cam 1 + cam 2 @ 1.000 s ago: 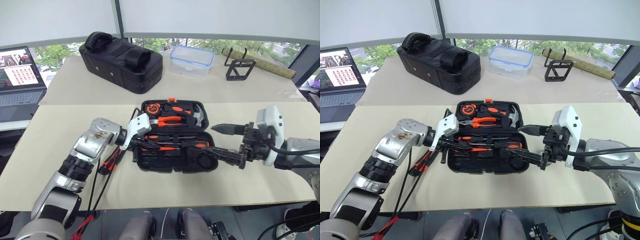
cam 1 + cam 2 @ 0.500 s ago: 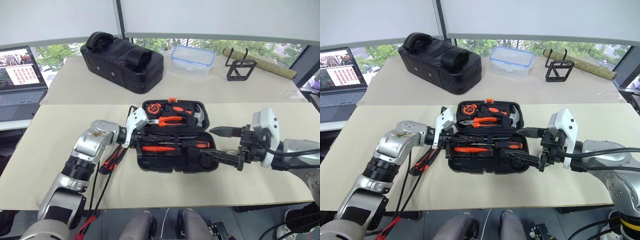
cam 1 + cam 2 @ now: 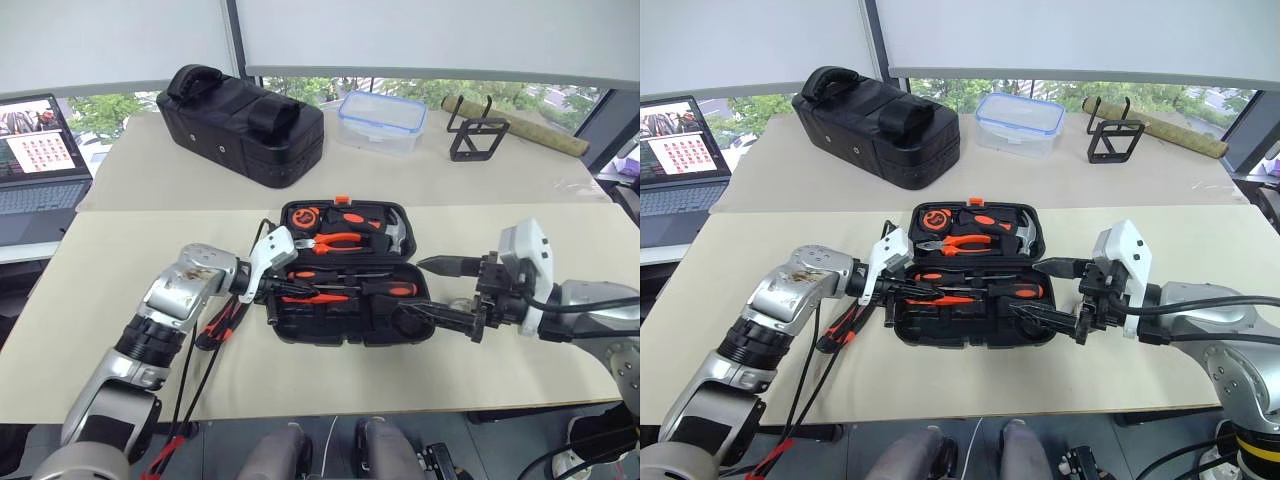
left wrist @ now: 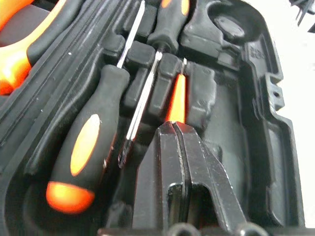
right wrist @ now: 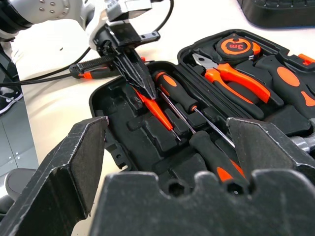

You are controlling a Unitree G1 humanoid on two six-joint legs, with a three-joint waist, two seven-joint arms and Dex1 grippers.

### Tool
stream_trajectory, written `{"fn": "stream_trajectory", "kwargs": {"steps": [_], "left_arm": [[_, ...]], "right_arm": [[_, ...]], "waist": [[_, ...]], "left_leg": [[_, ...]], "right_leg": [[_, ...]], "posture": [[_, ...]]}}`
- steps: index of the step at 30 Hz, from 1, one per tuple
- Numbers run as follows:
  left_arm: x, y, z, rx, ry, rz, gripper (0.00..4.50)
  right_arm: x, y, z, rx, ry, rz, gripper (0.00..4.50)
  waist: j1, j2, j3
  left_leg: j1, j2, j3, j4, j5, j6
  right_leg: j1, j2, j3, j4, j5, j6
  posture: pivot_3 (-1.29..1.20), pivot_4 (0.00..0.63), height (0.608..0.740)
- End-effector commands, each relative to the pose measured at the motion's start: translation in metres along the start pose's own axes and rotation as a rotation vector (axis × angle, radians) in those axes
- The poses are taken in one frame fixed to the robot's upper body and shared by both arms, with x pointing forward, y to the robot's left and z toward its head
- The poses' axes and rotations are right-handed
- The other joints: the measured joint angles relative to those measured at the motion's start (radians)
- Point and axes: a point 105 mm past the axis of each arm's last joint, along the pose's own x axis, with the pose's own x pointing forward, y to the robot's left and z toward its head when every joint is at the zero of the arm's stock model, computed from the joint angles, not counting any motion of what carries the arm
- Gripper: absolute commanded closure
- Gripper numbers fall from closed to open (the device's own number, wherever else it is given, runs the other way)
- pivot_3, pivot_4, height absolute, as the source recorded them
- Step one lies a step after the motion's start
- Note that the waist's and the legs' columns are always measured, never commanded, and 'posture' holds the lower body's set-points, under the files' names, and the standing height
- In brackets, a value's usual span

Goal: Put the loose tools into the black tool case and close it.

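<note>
Left hand (image 5: 140, 81) shifted; two screwdrivers (image 5: 183, 100), one tester (image 5: 156, 109) in case (image 3: 350, 325).

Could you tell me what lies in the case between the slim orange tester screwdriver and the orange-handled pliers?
Two black-and-orange-handled screwdrivers lie side by side between the slim orange tester screwdriver and the pliers, shown in the right wrist view.

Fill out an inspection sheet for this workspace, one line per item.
Surface: beige table, a loose red-and-black-handled tool just left of the case.
Job's things: black tool case lies open; two screwdrivers and a slim orange tester sit in its near half.
Clutter: black bag, clear box, wire stand at the back.
Grippers: left pincer shut on the tester's end; right pincer open at the case's right edge.
Cables: red and black cables hang by the left arm.
Surroundings: laptop, windows.
</note>
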Motion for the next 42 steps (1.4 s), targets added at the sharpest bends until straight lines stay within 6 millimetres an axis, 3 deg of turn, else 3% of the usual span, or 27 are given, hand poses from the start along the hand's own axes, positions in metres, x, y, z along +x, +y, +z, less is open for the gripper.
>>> {"fn": "stream_trajectory", "kwargs": {"steps": [1,2,5,7,15,23,35,37,42], "left_arm": [[-0.001,-0.002,-0.024,-0.025,0.077,0.012,4.49],[-0.001,-0.003,-0.02,-0.034,0.051,0.008,4.49],[-0.005,0.004,0.017,-0.126,-0.11,-0.004,4.49],[-0.007,0.006,0.028,-0.14,-0.139,-0.014,4.49],[0.0,0.018,0.029,-0.113,-0.117,0.016,4.49],[0.017,0.019,0.011,-0.081,-0.034,0.033,4.49],[0.003,0.009,-0.021,-0.002,0.047,0.031,4.49],[0.0,0.013,-0.013,0.036,-0.005,0.061,4.49],[-0.01,0.011,0.03,0.064,-0.213,0.038,4.49]], "right_arm": [[-0.001,0.002,0.01,-0.042,-0.044,-0.003,0.0],[-0.001,0.002,0.01,-0.043,-0.043,-0.002,0.0],[0.001,0.002,0.009,-0.042,-0.041,0.001,0.0],[0.001,0.0,0.009,-0.043,-0.041,0.002,0.0],[0.003,-0.002,0.008,-0.045,-0.037,0.002,0.0],[0.002,0.0,0.007,-0.042,-0.036,-0.002,0.0],[0.002,-0.001,0.006,-0.036,-0.039,-0.011,0.0],[0.002,-0.001,0.005,-0.033,-0.037,-0.011,0.0],[0.002,-0.001,0.005,-0.03,-0.035,-0.011,0.0]], "waist": [[0.001,0.0,0.0],[0.001,0.0,0.0],[0.005,0.0,0.0],[0.007,-0.001,0.0],[0.002,0.0,0.0],[0.006,0.0,0.0],[-0.003,0.0,0.0],[-0.004,0.0,0.0],[-0.002,0.0,0.0]], "left_leg": [[0.0,0.0,0.0,0.0,0.0,0.0],[0.001,0.0,0.0,0.0,0.0,0.0],[0.001,0.0,0.0,0.0,0.0,0.0],[-0.002,0.0,0.0,0.001,0.0,0.0],[-0.002,0.0,0.0,0.001,0.0,0.0],[-0.002,0.0,0.0,0.001,0.0,0.0],[-0.001,0.0,0.0,-0.001,0.0,0.0],[0.0,0.0,0.0,-0.001,0.0,0.0],[-0.001,0.0,0.0,0.0,0.0,0.0]], "right_leg": [[0.0,0.0,0.0,0.0,0.0,0.0],[0.001,0.0,0.0,0.0,0.0,0.0],[0.001,0.0,0.0,0.0,0.0,0.0],[0.0,0.001,0.0,0.0,0.0,0.0],[-0.001,0.001,0.0,0.0,0.0,0.0],[-0.001,0.0,0.0,0.0,0.0,0.0],[-0.001,0.0,0.0,0.0,0.0,0.0],[-0.001,0.0,0.0,0.0,0.0,0.0],[-0.001,0.0,0.0,0.0,0.0,0.0]], "posture": [[0.0,0.15,0.722],[0.0,0.15,0.722],[0.0,0.15,0.722],[0.0,0.15,0.722],[0.0,0.15,0.722],[0.0,0.15,0.722],[0.0,0.15,0.722],[0.0,0.15,0.722],[0.0,0.15,0.722]]}}
